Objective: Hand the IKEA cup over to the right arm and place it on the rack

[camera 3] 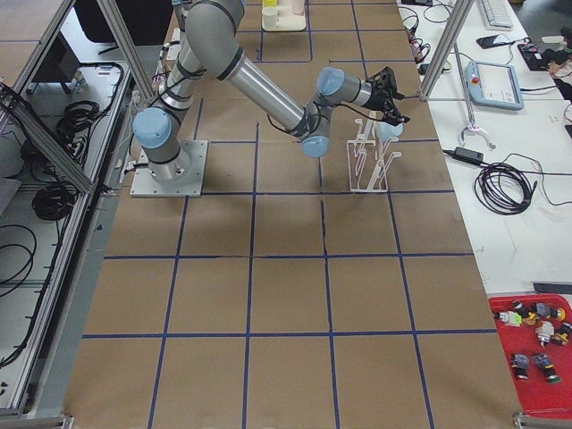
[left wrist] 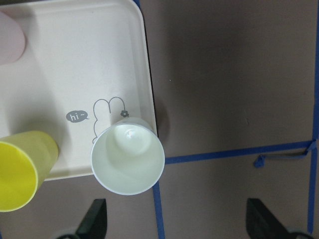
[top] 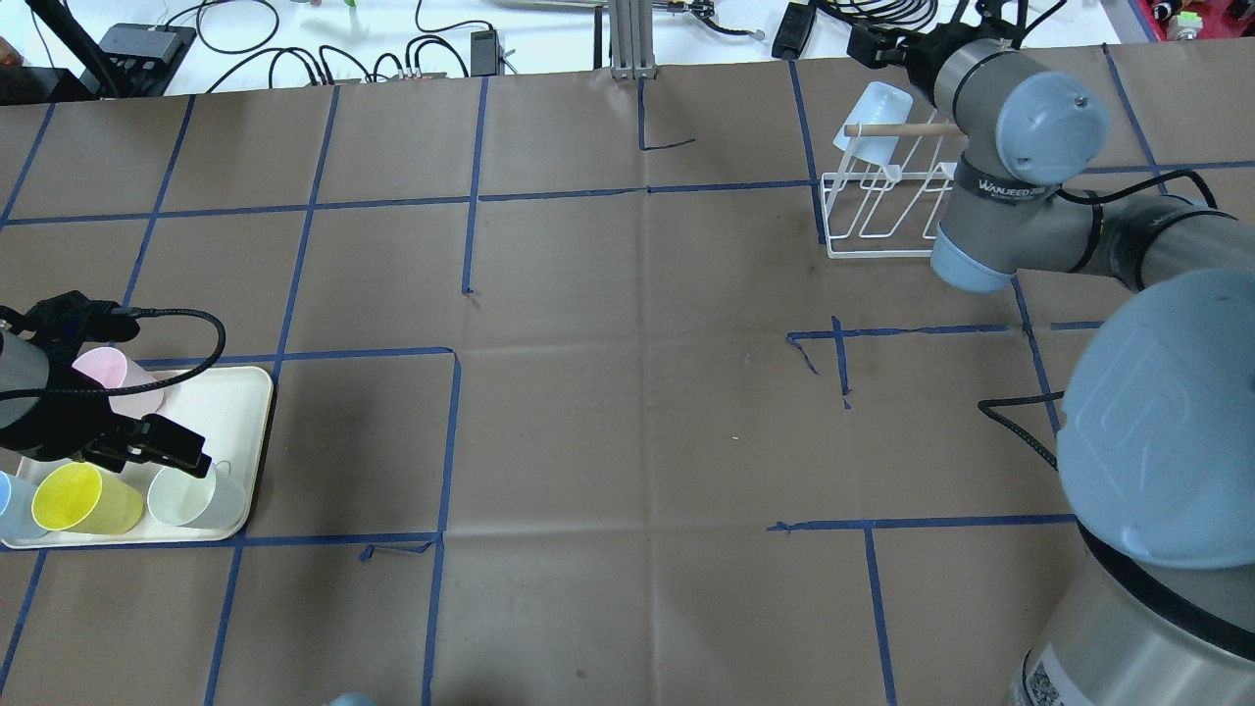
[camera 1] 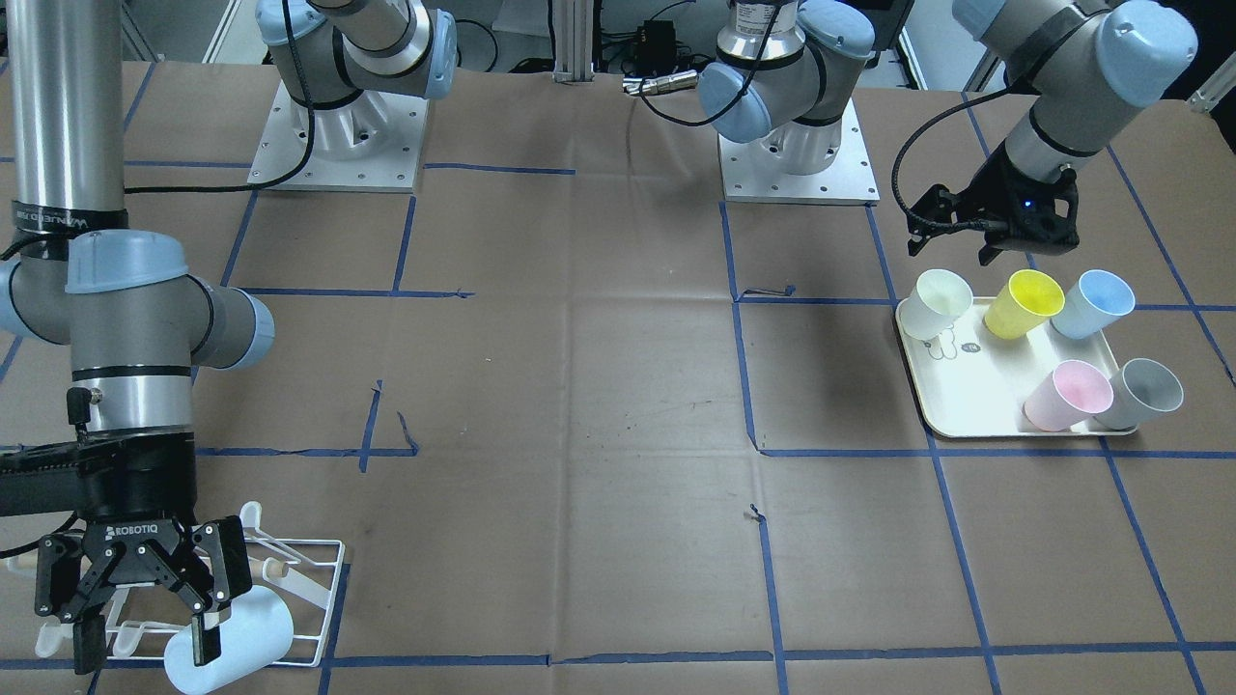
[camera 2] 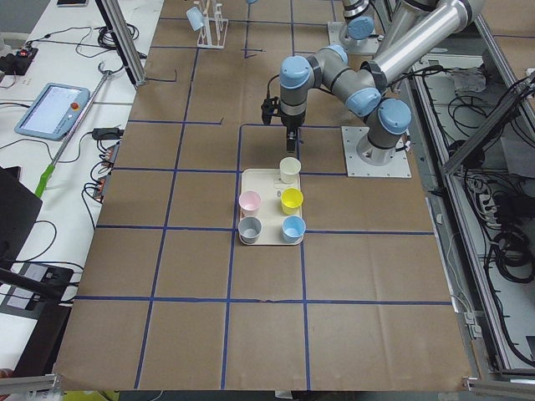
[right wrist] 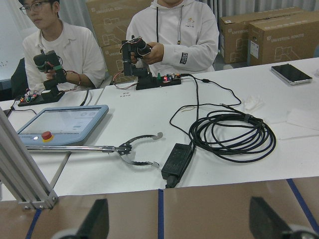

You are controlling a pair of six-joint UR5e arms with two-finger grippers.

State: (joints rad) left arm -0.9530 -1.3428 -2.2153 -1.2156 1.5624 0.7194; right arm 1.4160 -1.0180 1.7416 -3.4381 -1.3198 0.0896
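A light-blue cup (camera 1: 232,637) hangs tilted on the white wire rack (camera 1: 309,569) with its wooden dowel; it also shows in the overhead view (top: 876,116). My right gripper (camera 1: 145,652) is open and empty just beside that cup; its wrist view shows nothing between the fingers (right wrist: 94,219). My left gripper (camera 1: 995,227) is open above the cream bunny tray (camera 1: 966,386), over a white cup (left wrist: 127,158) that stands at the tray's corner. Its fingers (left wrist: 94,221) are apart from the cup.
The tray also holds a yellow cup (camera 1: 1024,302), a blue cup (camera 1: 1093,301), a pink cup (camera 1: 1067,394) and a grey cup (camera 1: 1144,391). Two arm bases (camera 1: 338,135) stand at the robot's side. Operators sit beyond the table edge near the rack.
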